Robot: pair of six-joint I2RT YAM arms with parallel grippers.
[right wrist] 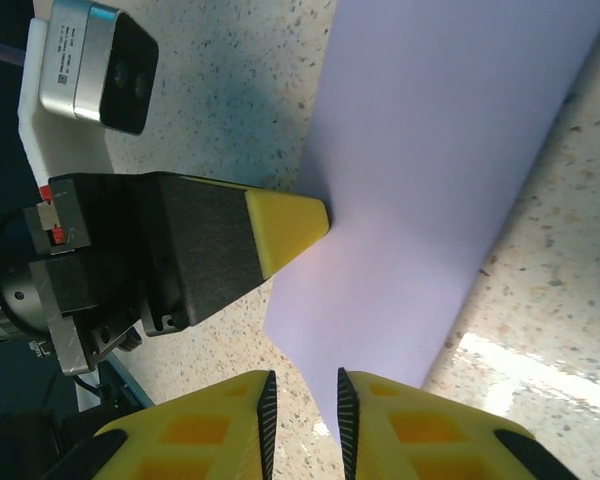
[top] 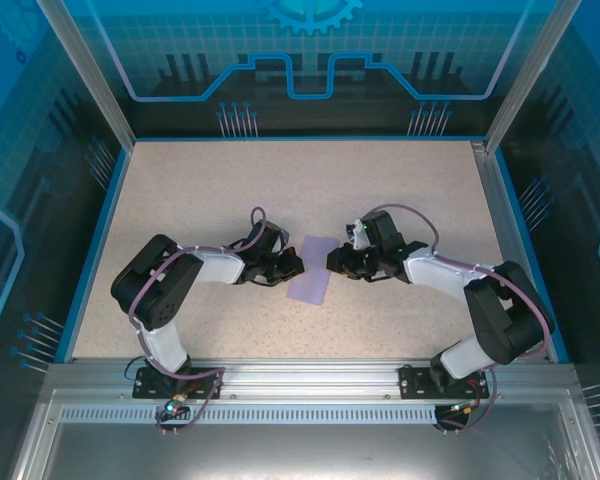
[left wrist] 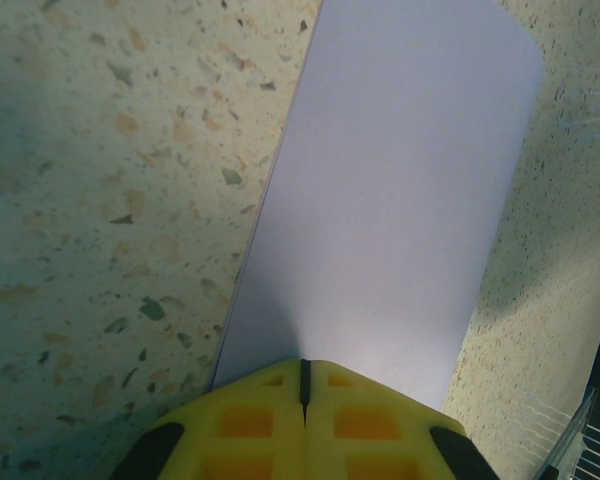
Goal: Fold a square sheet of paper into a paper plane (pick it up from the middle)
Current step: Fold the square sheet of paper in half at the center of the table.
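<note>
Right gripper (right wrist: pixel 302 415) nearest lens in right wrist view: yellow fingers (right wrist: pixel 195 435) narrowly parted, near edge of square sheet of paper (right wrist: pixel 430 170) reaching into gap; whether it is gripped cannot be told. Sheet lavender, oblong in outline, lying on speckled table (right wrist: pixel 550 300). Beyond it, left gripper (right wrist: pixel 315 215) closed tight, yellow tip touching sheet's opposite edge; pinch or mere press unclear. Top view: sheet mid-table between both grippers, arms reaching in from either side.
</note>
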